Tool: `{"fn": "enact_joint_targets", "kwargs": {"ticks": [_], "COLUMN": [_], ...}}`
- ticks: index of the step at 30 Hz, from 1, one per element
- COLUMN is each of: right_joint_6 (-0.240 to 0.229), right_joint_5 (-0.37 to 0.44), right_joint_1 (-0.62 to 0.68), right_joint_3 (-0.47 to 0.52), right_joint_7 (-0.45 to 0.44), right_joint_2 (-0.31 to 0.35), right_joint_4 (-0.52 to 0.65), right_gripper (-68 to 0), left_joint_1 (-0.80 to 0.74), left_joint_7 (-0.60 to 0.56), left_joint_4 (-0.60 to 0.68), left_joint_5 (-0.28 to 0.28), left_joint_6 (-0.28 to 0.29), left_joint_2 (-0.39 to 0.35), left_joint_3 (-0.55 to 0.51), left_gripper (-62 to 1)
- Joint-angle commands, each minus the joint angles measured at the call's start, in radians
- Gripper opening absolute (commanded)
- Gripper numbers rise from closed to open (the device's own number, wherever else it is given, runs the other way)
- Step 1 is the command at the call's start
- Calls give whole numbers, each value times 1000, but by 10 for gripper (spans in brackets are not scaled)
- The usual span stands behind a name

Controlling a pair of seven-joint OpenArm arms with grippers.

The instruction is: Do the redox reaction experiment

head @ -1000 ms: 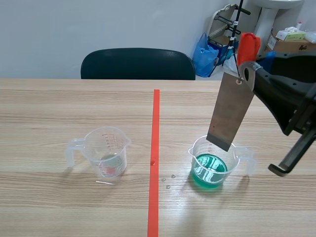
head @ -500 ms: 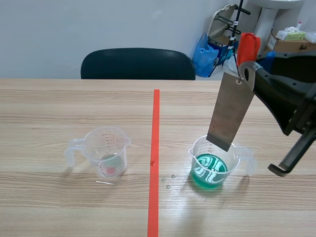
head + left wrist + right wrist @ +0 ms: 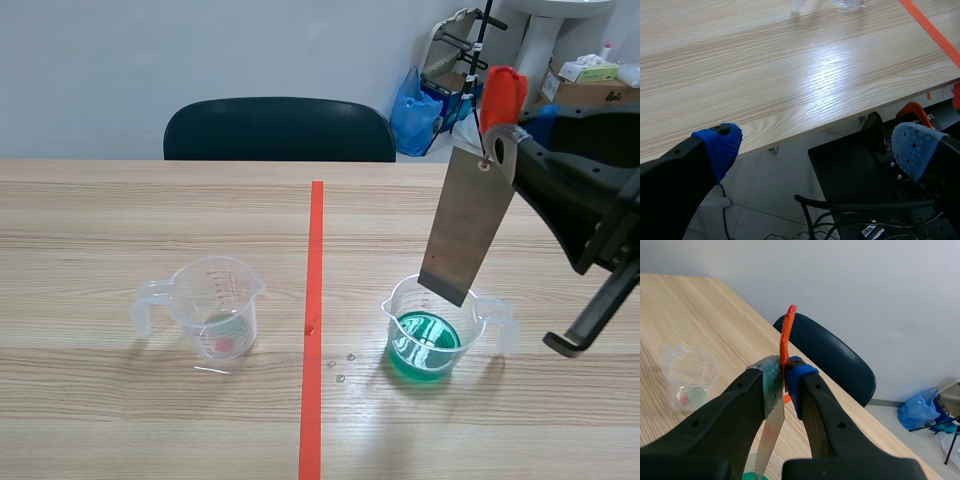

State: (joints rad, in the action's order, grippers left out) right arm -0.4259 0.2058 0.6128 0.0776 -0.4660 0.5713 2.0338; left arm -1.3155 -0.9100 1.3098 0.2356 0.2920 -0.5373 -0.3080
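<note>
A grey metal strip (image 3: 465, 225) with an orange-red handle (image 3: 500, 95) hangs tilted above a clear beaker of green liquid (image 3: 430, 335) on the table's right half. My right gripper (image 3: 505, 140) is shut on the strip's top end; the right wrist view shows the strip (image 3: 771, 432) pinched between the pads (image 3: 771, 382), with the handle (image 3: 786, 335) sticking up. The strip's lower corner is level with the beaker's rim; whether it touches is unclear. A second clear beaker (image 3: 212, 305) with a little residue stands left of the red tape line. My left gripper (image 3: 815, 145) is open past the table's near edge.
A dark chair (image 3: 280, 130) stands behind the table. Small drops (image 3: 340, 368) lie on the wood beside the tape line (image 3: 314, 320). Bags and boxes (image 3: 590, 80) are at the back right. Below the table edge, the left wrist view shows cables and black equipment (image 3: 865, 200).
</note>
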Motion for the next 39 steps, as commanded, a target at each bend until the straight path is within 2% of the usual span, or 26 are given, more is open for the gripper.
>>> {"fn": "enact_joint_targets", "kwargs": {"ticks": [1,17,22,26,28,32,39], "right_joint_6": [6,6,-21,-73,-90,-92,-91], "right_joint_5": [11,11,11,11,11,16,84], "right_joint_1": [-10,-10,-22,-55,-76,-136,-260], "right_joint_3": [9,9,7,1,-16,-69,-196], "right_joint_7": [-18,-18,-3,11,42,91,174], "right_joint_2": [7,7,7,7,7,7,7], "right_joint_4": [19,19,19,19,19,19,19], "right_gripper": [-662,-662,-662,-662,-662,-662,-662], "left_joint_1": [-1,-1,-1,-1,-1,-1,-1], "left_joint_7": [-14,-13,-13,-13,-13,-9,-9], "left_joint_4": [12,12,12,12,12,12,12], "left_joint_5": [6,6,6,6,6,6,6], "left_joint_6": [9,9,9,9,9,10,10], "left_joint_2": [5,5,6,8,8,8,8], "left_joint_3": [1,1,1,1,1,1,1], "left_gripper": [14,14,14,14,14,14,14]}}
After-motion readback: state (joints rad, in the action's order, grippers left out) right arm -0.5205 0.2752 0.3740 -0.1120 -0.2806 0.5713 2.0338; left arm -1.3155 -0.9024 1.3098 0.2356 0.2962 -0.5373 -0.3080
